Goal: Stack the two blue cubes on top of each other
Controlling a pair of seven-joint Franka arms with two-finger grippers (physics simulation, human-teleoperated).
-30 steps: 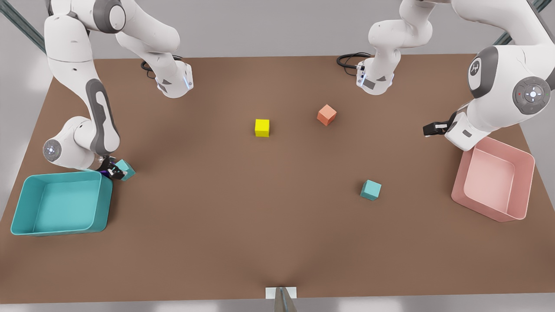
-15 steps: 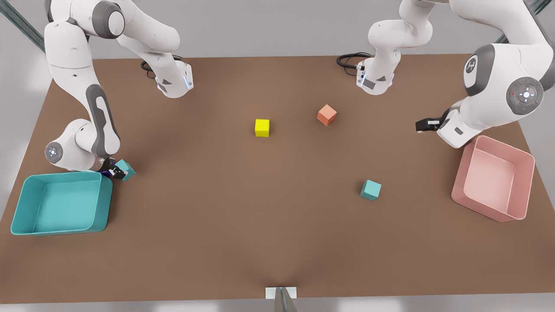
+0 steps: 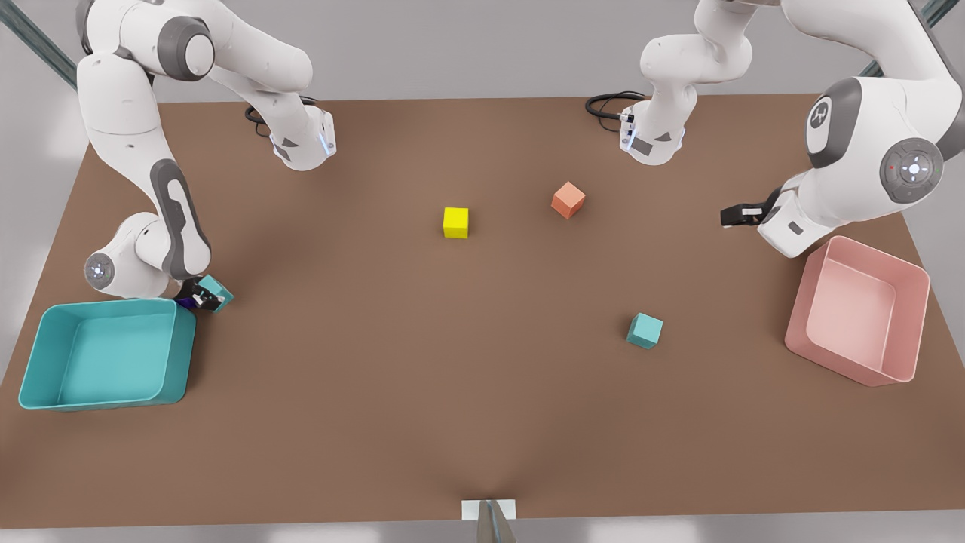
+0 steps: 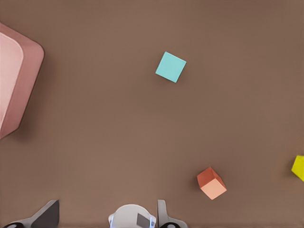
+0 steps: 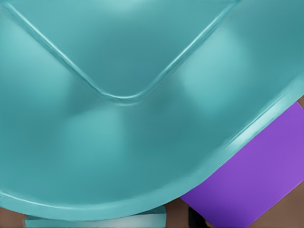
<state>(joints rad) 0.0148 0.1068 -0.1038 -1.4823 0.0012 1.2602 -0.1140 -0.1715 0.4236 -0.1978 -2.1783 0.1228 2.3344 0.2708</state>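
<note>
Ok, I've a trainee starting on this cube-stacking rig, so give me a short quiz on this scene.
1. True or false: the tray-side teal cube already sits on the mid-table teal cube.
2. What colour is the cube beside the right pincer, next to the teal tray?
3. Which is nearest the left pincer? A: teal tray. B: pink tray. C: yellow cube.

Key: 1 false, one is in the right pincer, the other on the table, far apart. 2 purple. 3 B.

Yellow cube (image 3: pixel 455 222), orange cube (image 3: pixel 568 200), trays.
</note>
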